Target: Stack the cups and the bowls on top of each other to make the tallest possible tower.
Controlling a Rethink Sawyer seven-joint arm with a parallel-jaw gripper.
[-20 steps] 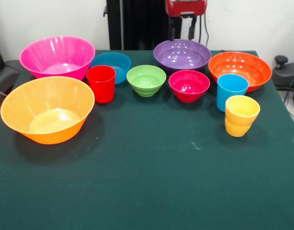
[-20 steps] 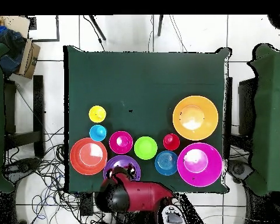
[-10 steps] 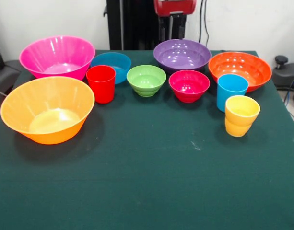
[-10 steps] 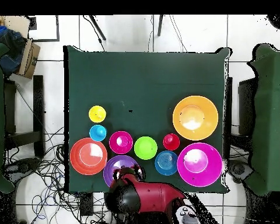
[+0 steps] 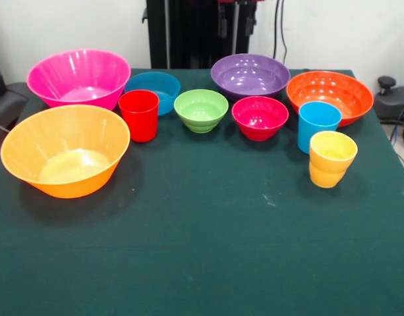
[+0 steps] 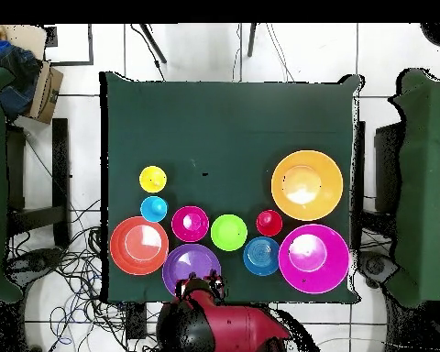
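Pincer (image 5: 233, 21) first: mine hangs at 12 o'clock in the front view, just past the far edge of the surface (image 5: 208, 230). I see two dark tips up there, but I cannot tell if they are wide or closed. Nothing is in them.

Right below my pincer sits the purple bowl (image 5: 250, 74). At 3 o'clock from it is the orange bowl (image 5: 329, 96). In front of the purple bowl is the small crimson-pink bowl (image 5: 259, 118), and at 9 o'clock from that one is the small green bowl (image 5: 201, 110). The small blue bowl (image 5: 153, 91) sits farther along at 9 o'clock, touching the big pink bowl (image 5: 78, 78). The red cup (image 5: 139, 115) stands just in front of the blue bowl. The big yellow-orange bowl (image 5: 65, 158) is at 7 o'clock from the pink one.

Over at the other side, the sky-blue cup (image 5: 317, 126) stands just in front of the orange bowl. The yellow cup (image 5: 331, 158) is beside it at 5 o'clock.

Nothing is stacked yet, so I think the tower is not begun. I am drawing back, away from the bowls. I think a big bowl should be the bottom. Next I would need to come down onto a rim, open enough to fit over it, and pinch it well. The bowls look shiny, so one might slip.
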